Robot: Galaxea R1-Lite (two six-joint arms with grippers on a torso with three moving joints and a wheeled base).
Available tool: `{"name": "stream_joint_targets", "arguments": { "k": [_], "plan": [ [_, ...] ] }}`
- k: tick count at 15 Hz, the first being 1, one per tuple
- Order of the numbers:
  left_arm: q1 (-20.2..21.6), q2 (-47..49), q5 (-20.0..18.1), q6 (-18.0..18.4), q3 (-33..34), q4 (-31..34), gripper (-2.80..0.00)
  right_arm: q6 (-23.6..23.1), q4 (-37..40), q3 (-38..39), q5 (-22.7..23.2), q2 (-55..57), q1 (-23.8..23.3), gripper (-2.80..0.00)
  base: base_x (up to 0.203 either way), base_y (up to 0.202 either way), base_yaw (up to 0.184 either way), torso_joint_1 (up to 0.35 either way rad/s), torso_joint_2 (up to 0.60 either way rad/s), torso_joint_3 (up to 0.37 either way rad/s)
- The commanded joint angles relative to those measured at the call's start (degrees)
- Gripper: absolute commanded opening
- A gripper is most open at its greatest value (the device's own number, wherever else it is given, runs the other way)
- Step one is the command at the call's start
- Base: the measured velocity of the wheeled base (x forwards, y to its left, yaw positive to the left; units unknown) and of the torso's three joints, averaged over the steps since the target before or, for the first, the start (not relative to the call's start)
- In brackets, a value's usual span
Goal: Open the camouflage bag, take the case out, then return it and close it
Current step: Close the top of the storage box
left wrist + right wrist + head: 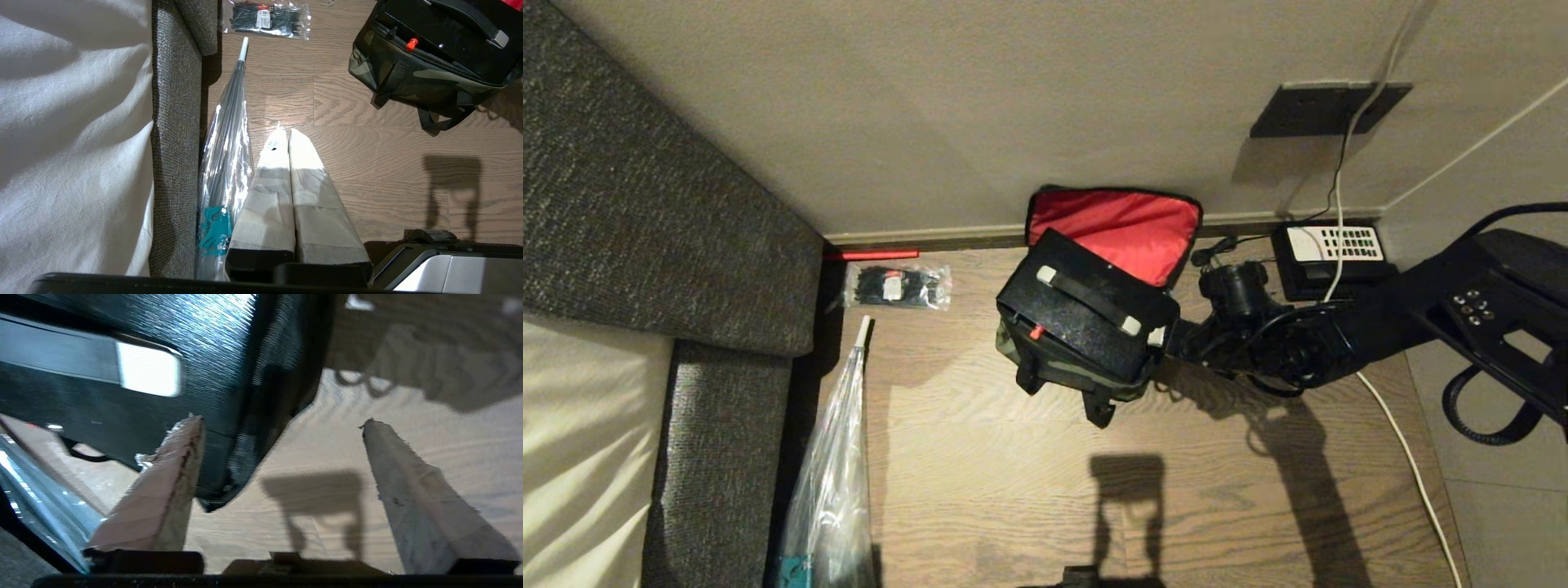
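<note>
The camouflage bag (1068,365) stands on the wood floor by the wall, its lid thrown back against the wall with the red lining (1123,229) showing. The black case (1086,314) sits tilted in the bag's mouth, sticking well out of it, handle and small red latch (1036,332) on top. My right gripper (1164,339) is at the case's right end, open. In the right wrist view the gripper (281,424) has its fingers spread wide; one finger (179,465) lies by the case (143,396), whose corner reaches between them. My left gripper (288,132) is shut and empty, low beside the sofa.
A grey sofa (645,212) fills the left side, with a folded clear umbrella (837,474) along its base. A packet of black cable ties (897,286) lies near the wall. A black telephone (1327,249) and a white cable (1409,457) lie to the right of the bag.
</note>
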Motion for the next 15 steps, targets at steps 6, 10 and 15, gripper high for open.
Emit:
{"name": "stream_joint_targets", "arguments": {
  "k": [6,10,15],
  "plan": [
    [-0.01,-0.2,0.0,-0.04,0.01,0.0,-2.8,-0.27,1.18,-0.11,-0.26,2.78,-0.02,0.0,0.0,0.0,0.0,0.0,0.0,0.0],
    [0.04,-0.2,0.0,-0.04,0.01,0.0,-2.8,-0.43,1.02,0.08,-0.32,3.87,-0.03,0.0,0.0,0.0,0.0,0.0,0.0,0.0],
    [0.03,-0.2,0.0,-0.04,0.01,0.0,-2.8,-1.32,1.01,0.07,-1.8,4.48,-0.11,0.0,0.0,0.0,0.0,0.0,0.0,0.0]
  ]
}}
